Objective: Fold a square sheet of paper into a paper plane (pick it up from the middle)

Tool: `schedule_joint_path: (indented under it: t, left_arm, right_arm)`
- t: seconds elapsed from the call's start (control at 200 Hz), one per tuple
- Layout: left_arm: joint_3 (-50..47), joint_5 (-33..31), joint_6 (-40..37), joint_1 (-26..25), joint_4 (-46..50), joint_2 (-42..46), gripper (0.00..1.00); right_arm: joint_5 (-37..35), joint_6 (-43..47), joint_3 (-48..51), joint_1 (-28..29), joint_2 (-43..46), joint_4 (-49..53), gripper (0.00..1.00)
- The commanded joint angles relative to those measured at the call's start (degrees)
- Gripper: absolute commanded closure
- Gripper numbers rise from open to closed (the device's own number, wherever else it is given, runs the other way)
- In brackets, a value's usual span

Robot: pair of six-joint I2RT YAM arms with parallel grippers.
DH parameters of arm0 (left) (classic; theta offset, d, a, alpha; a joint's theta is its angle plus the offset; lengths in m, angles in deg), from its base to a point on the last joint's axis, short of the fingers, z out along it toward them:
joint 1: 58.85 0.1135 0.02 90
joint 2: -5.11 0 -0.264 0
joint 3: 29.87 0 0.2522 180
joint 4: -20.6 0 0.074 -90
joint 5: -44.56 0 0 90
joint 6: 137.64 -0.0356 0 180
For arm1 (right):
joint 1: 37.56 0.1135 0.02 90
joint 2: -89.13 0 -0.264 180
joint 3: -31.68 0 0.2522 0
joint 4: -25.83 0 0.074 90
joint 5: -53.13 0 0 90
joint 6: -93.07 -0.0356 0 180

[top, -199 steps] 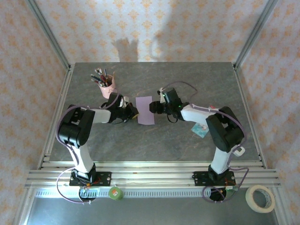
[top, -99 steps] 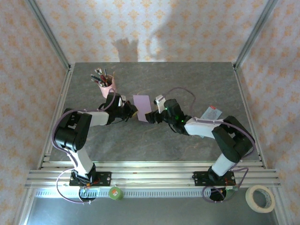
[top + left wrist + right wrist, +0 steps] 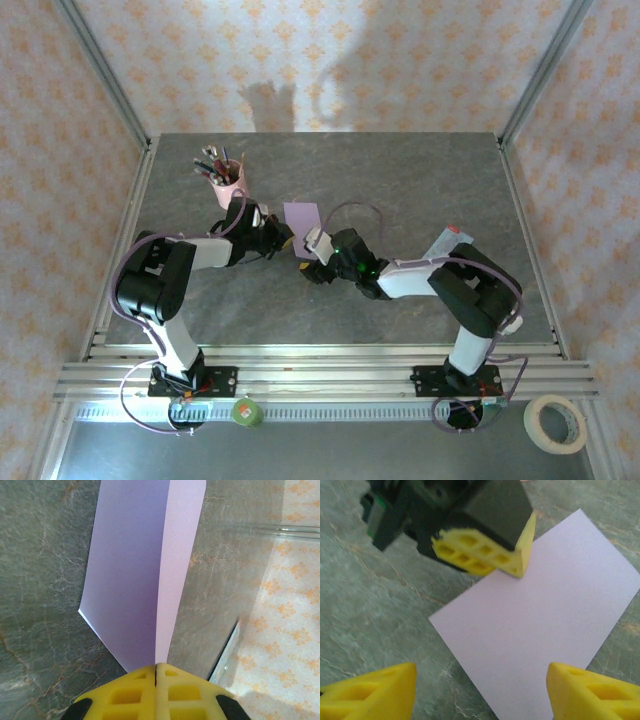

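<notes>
- Held over the grey table [image 3: 420,180], just left of its middle: square sheet of paper [image 3: 301,214], pale lilac, plain. From above it reads as a narrow rectangle.
- Same sheet, left wrist view [image 3: 135,570]: two long panels meet at one straight crease, the left panel in shade and the right one lighter. The crease runs down into the seam between the yellow fingers.
- Same sheet, right wrist view [image 3: 545,620]: it is held up at an angle over the stone-patterned surface, corners sharp, one long edge towards the camera.
- Left gripper [image 3: 283,236]: at the sheet's left side. Its yellow fingers [image 3: 135,690] are pressed together and clamped on the paper's near end. From the right wrist it shows as a black body with yellow latticed pads [image 3: 485,550] touching the sheet's edge.
- Right gripper [image 3: 308,268]: just below the sheet's lower end, arm bent back towards its base. Its yellow fingers [image 3: 370,692] stand well apart at either side of the frame, with nothing between them but paper and table.
- Pink pen cup [image 3: 229,186]: upright, full of pens, behind the left arm and apart from the sheet.
- Small packet [image 3: 446,243]: on the table by the right arm's elbow.
- Roll of tape [image 3: 555,422]: on the near ledge, right corner.
</notes>
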Motion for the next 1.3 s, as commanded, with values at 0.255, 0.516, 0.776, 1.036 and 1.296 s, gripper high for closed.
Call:
schedule_joint_path:
  t: [0.255, 0.516, 0.776, 1.036, 1.296]
  left_arm:
    - [0.0, -1.1, 0.1, -0.1, -0.8, 0.6, 1.0]
    - [-0.1, -1.1, 0.0, -0.3, -0.7, 0.7, 1.0]
    - [0.0, -1.1, -0.6, -0.6, -0.2, 0.6, 1.0]
    - [0.1, -1.1, -1.2, -0.9, 0.3, 0.4, 1.0]
    - [0.2, -1.1, -1.1, -1.1, 0.5, 0.4, 1.0]
  right_arm:
    - [-3.9, 5.6, -1.5, 0.4, -3.8, -3.9, 0.31]
    - [-4.1, 5.3, -3.4, 0.5, -5.1, -5.0, 0.36]
    - [-3.3, 4.7, -3.5, 0.5, -3.9, -6.4, 0.43]
    - [-1.9, 4.3, -2.0, 0.6, -2.8, -8.4, 0.57]
    - [-0.4, 3.8, -2.5, 0.6, -3.2, -8.3, 0.66]
